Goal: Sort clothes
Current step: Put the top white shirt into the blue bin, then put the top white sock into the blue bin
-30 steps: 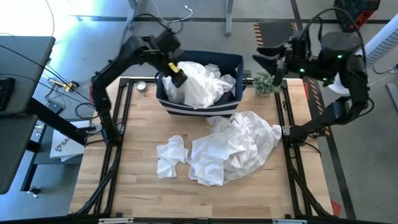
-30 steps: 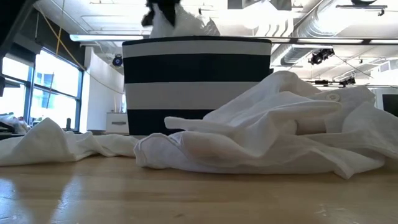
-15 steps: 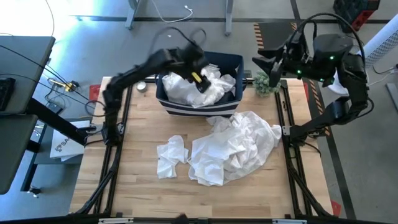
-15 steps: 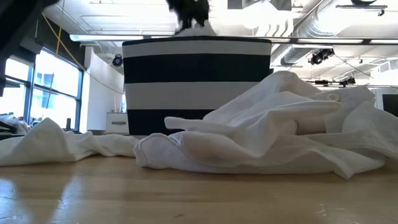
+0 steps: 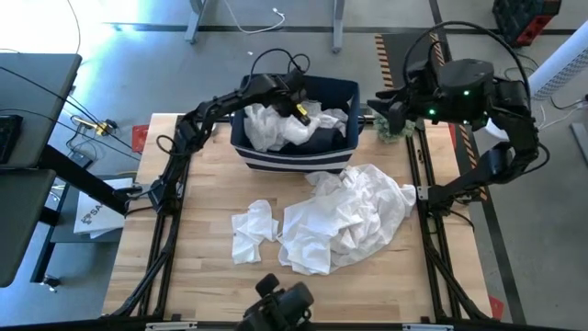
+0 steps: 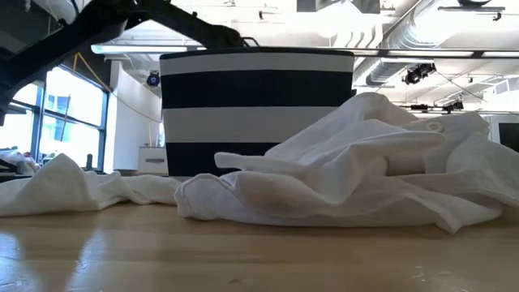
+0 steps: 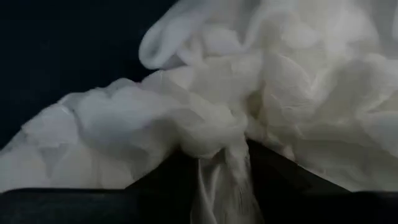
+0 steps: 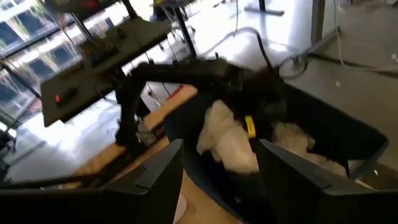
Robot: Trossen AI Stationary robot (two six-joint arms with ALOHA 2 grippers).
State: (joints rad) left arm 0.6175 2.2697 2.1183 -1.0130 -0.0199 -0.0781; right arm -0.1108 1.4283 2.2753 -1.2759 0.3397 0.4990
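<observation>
**Left gripper clamps white cloth inside the bin**

The left gripper reaches into the striped fabric bin, fingers clenched on a white garment there. The right gripper hovers beside the bin, fingers spread. A large white garment and a smaller white garment lie on the wooden table.

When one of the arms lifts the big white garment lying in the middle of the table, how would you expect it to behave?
The big white garment lies crumpled in loose folds, so it will probably droop limply from the hand. It spreads widely, so trailing parts may drag across the table. It looks thin, probably light.
</observation>
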